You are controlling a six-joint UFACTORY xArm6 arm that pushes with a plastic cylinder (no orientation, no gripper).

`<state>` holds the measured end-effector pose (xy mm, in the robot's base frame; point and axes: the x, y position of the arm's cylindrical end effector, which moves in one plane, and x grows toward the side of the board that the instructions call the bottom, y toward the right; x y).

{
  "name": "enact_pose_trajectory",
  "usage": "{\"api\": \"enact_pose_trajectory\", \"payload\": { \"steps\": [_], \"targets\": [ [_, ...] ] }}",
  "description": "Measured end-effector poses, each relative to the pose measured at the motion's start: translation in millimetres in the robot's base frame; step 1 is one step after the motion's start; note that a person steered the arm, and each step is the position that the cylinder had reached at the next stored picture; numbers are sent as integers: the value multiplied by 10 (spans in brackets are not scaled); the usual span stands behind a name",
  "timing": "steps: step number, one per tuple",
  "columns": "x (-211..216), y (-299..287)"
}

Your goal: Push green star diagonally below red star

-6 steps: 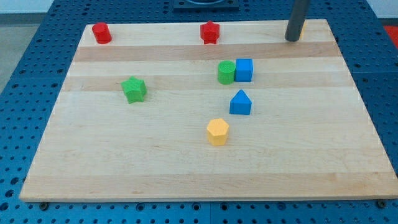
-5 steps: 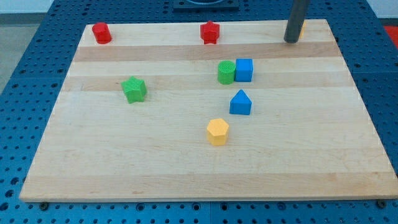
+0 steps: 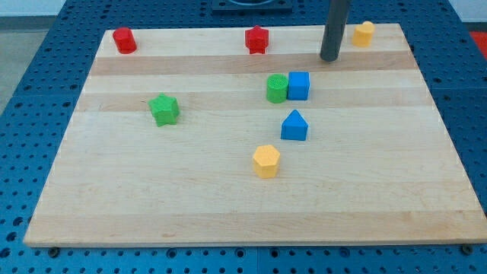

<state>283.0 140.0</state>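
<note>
The green star [image 3: 164, 109] lies on the wooden board at the view's left of centre. The red star [image 3: 257, 39] sits near the view's top edge, in the middle. My tip [image 3: 329, 58] is at the view's upper right, to the right of the red star and just above the blue cube [image 3: 299, 86]. It touches no block and is far from the green star.
A green cylinder [image 3: 276, 89] touches the blue cube's left side. A blue triangular block [image 3: 294, 126] and a yellow hexagon [image 3: 266, 161] lie lower, near the centre. A red cylinder [image 3: 124, 40] is at the top left. A yellow block [image 3: 363, 33] is at the top right.
My tip has moved to the view's left and slightly down, uncovering the yellow block at the top right. No block has moved.
</note>
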Motion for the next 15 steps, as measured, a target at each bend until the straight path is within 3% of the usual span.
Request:
{"api": "enact_pose_trajectory", "payload": {
  "steps": [3, 9, 15],
  "targets": [
    [0, -78],
    [81, -958],
    [81, -1258]
  ]
}}
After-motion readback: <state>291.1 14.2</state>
